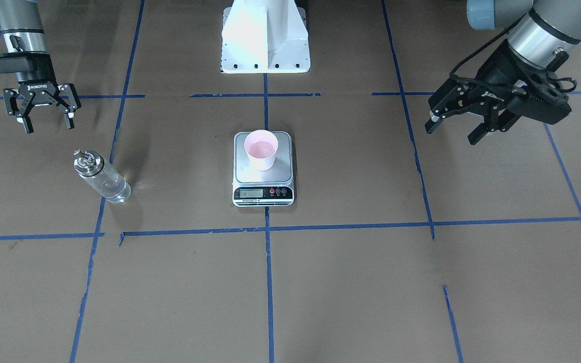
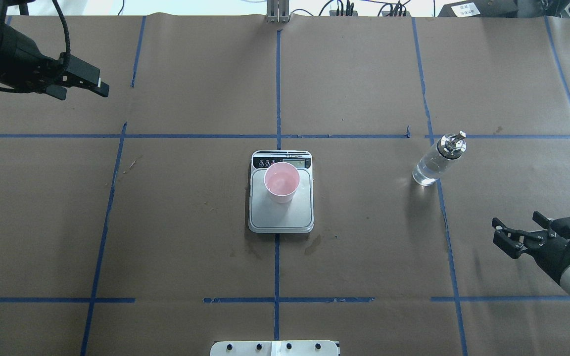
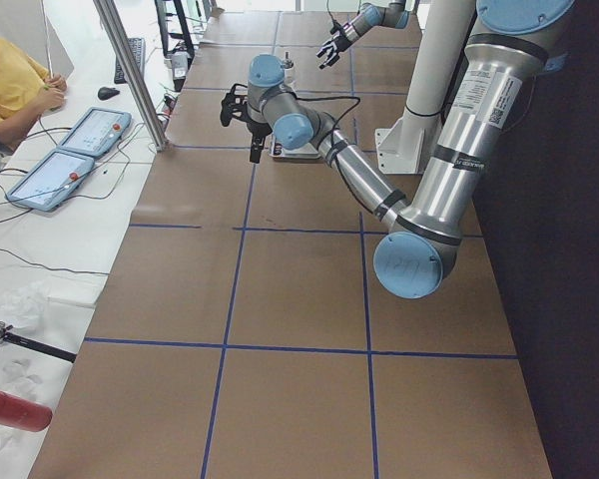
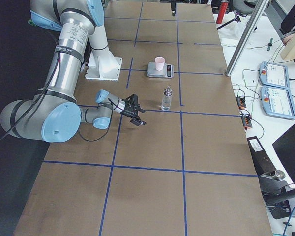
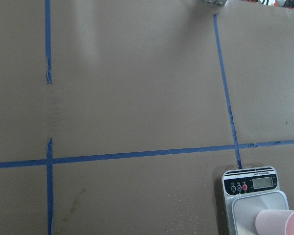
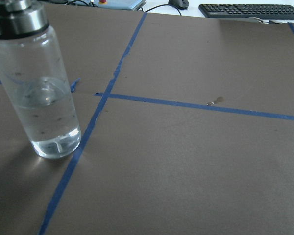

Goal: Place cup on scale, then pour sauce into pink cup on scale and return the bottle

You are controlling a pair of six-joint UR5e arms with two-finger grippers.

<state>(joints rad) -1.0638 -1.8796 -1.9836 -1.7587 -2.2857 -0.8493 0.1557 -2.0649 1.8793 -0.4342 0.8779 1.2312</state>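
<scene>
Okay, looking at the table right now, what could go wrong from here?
1. The bottle is tall, narrow and stands free. The open right gripper could knock it over if it comes in off-centre.
2. The cup looks light and sits near the middle of the scale's platform. A nudge from the spout might tip it, and a spill could reach the buttons.
</scene>
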